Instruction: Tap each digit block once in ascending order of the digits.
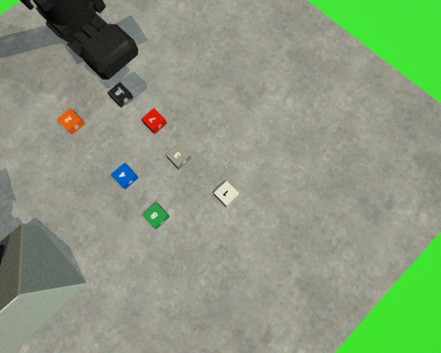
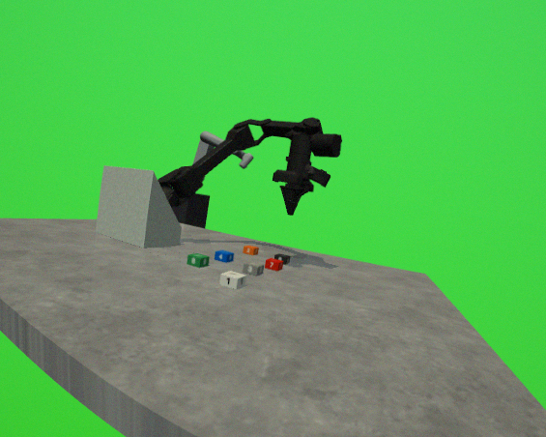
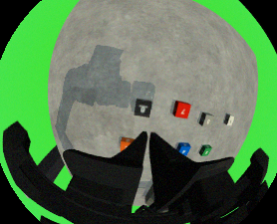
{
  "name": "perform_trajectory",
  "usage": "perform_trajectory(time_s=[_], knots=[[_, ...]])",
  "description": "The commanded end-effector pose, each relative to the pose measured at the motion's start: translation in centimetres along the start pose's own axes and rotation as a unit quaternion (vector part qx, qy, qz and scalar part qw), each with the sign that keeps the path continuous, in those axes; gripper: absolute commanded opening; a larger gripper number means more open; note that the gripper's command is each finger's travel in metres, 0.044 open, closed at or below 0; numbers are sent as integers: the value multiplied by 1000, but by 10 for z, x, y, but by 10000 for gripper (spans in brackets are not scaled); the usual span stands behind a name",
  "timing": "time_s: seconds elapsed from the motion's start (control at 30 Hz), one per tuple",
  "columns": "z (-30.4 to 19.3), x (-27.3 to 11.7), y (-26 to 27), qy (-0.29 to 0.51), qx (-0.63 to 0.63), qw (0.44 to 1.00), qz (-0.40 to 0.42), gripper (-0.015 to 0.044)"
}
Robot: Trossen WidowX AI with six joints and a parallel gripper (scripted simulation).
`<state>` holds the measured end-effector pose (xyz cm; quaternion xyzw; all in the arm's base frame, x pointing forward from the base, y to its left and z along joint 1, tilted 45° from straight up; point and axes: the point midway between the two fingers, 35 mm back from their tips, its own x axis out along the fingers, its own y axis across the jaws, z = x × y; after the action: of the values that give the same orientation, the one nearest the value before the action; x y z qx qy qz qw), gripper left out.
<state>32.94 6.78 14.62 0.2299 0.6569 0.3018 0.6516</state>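
My gripper (image 2: 291, 213) (image 3: 147, 135) is shut and empty, high above the table near the black block; its tips are hidden in the top view. The black block (image 1: 119, 94) (image 2: 282, 258) (image 3: 142, 108) has an underlined digit that looks like 6. Also standing apart are white 1 block (image 1: 225, 193) (image 2: 232, 280) (image 3: 228, 119), orange 2 block (image 1: 70, 120) (image 2: 250, 250), grey 3 block (image 1: 178, 156) (image 2: 253, 269), blue 4 block (image 1: 124, 176) (image 2: 223, 256), red 7 block (image 1: 154, 120) (image 2: 273, 264) (image 3: 181, 110) and green 8 block (image 1: 155, 215) (image 2: 197, 260).
A large pale wedge-shaped block (image 1: 48, 265) (image 2: 124, 205) stands beside the arm's base, left of the blocks. The arm's shadow falls on the table around the black block. The table's edges (image 2: 54, 358) border green background.
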Motion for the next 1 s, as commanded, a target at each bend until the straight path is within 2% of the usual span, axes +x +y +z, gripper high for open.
perform_trajectory(time_s=[0.0, 0.07, 0.23, 0.97], knots=[[5, 0, 6, 0, 11, 1000, 4, 20], [6, 11, 6, 0, 10, 1000, 4, 20], [5, 78, 8, -1, 10, 1000, 5, 20], [5, 105, 8, -1, 10, 1000, 6, 20]])
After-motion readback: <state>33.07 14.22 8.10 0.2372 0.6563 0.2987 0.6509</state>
